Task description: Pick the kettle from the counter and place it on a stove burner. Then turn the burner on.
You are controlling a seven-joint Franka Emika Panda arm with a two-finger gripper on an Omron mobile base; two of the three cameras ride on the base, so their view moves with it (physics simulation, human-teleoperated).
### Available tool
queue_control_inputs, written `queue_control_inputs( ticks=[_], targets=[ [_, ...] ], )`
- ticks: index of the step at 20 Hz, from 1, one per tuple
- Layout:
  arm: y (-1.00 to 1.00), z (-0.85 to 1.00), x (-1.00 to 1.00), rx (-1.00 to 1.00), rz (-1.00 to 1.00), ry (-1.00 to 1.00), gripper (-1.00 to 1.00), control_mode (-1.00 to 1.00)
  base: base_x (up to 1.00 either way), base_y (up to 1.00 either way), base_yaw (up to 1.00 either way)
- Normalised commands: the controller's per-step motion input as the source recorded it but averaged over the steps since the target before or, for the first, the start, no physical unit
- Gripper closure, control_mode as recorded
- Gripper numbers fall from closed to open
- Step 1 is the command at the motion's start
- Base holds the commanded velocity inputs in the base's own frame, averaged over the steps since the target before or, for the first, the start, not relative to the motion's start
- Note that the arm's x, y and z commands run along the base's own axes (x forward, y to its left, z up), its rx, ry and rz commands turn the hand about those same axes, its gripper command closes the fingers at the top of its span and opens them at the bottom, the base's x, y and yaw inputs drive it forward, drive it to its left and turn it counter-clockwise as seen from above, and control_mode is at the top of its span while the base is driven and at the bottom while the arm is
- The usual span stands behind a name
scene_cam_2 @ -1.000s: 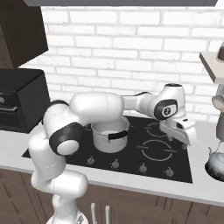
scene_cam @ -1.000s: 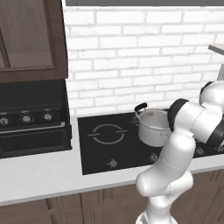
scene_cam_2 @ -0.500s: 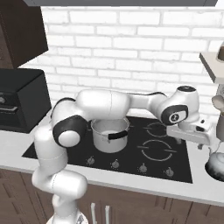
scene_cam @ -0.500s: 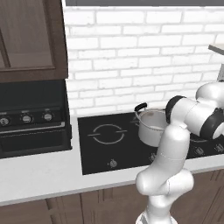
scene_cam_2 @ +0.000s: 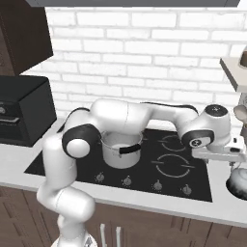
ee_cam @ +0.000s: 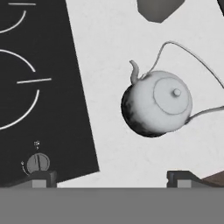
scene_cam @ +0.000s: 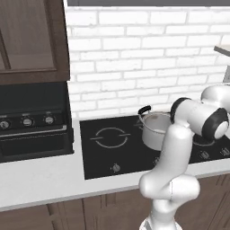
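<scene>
Counter [ee_cam: 113,39]: pale slab; beside the cooktop's edge it carries the kettle.
Cooktop [scene_cam_2: 154,166]: black glass with white ring burners; the arm crosses over it in the right base view.
Stove burner [ee_cam: 22,94]: ring cut off at the hand view's left edge, a knob [ee_cam: 38,162] near it.
Pot [scene_cam_2: 120,148]: steel, standing on the cooktop, partly behind the arm.
Kettle [ee_cam: 156,103]: upright on the counter, just beside the cooktop; its wire handle is cut off at the right edge.
Gripper [ee_cam: 111,178]: tips wide apart, holding nothing, above the kettle, not touching it.
</scene>
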Motion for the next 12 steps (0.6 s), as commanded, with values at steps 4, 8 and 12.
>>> queue_control_inputs(
  ticks=[4, 8, 12],
  targets=[
    [-0.51, 0.00, 0.16, 0.00, 0.00, -0.03, -1.00, -1.00, 0.00, 0.00, 0.00],
    [-0.40, 0.07, 0.13, 0.00, 0.00, 0.00, -1.00, -1.00, 0.00, 0.00, 0.00],
    [-0.32, 0.13, 0.04, 0.00, 0.00, 0.00, -1.00, -1.00, 0.00, 0.00, 0.00]
  ],
)
